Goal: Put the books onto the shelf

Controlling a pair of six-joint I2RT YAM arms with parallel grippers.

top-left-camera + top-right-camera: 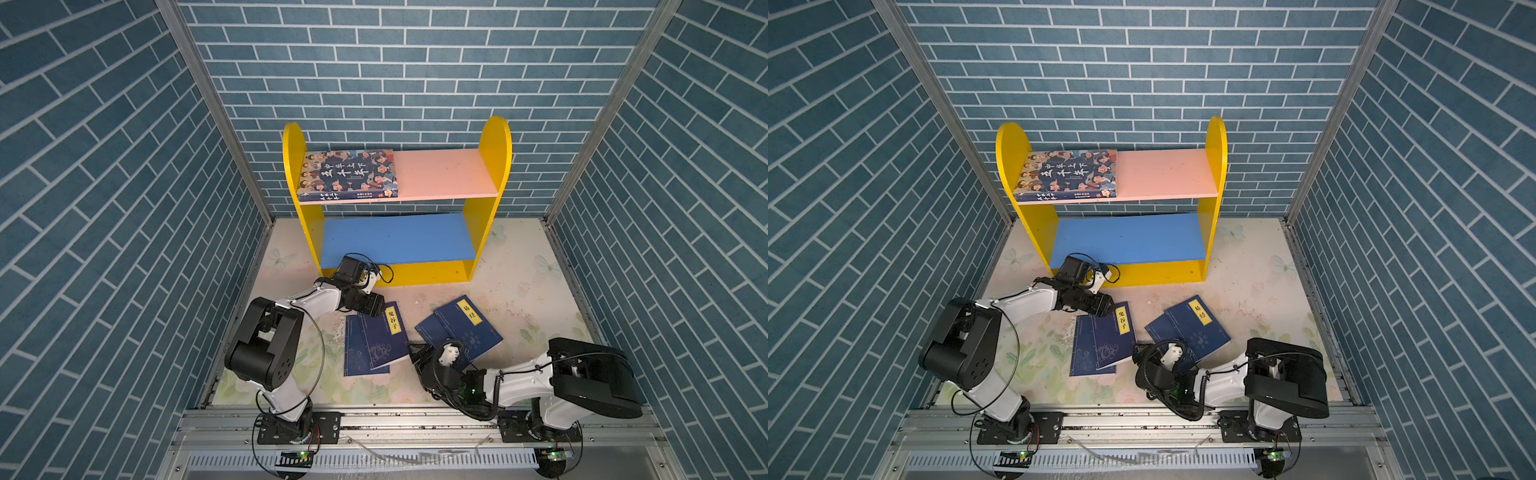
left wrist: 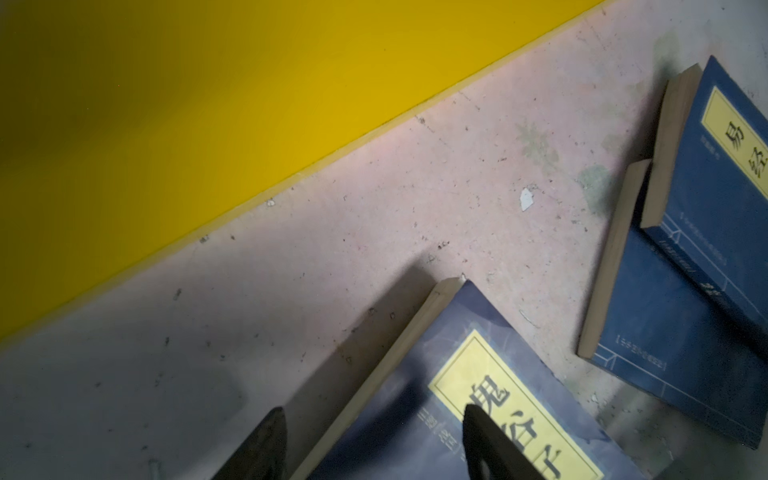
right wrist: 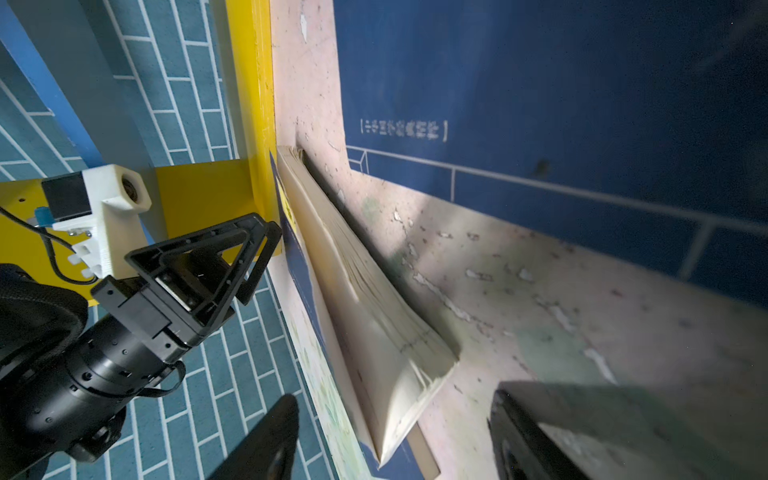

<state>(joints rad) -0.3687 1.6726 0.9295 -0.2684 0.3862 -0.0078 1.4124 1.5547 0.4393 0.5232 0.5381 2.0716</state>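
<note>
The shelf stands at the back, and the thick cartoon-cover book lies flat on the left of its pink upper board. On the floor are two overlapping pairs of thin navy books, a left pair and a right pair. My left gripper is open above the far corner of the left pair's top book, one finger over its yellow label. My right gripper is open between the pairs. That book's fanned page corner sits between its fingers.
The shelf's blue lower board is bare. Its yellow base runs close behind the left gripper. Blue brick-pattern walls close in the floral floor on three sides. An aluminium rail with the arm mounts runs along the front.
</note>
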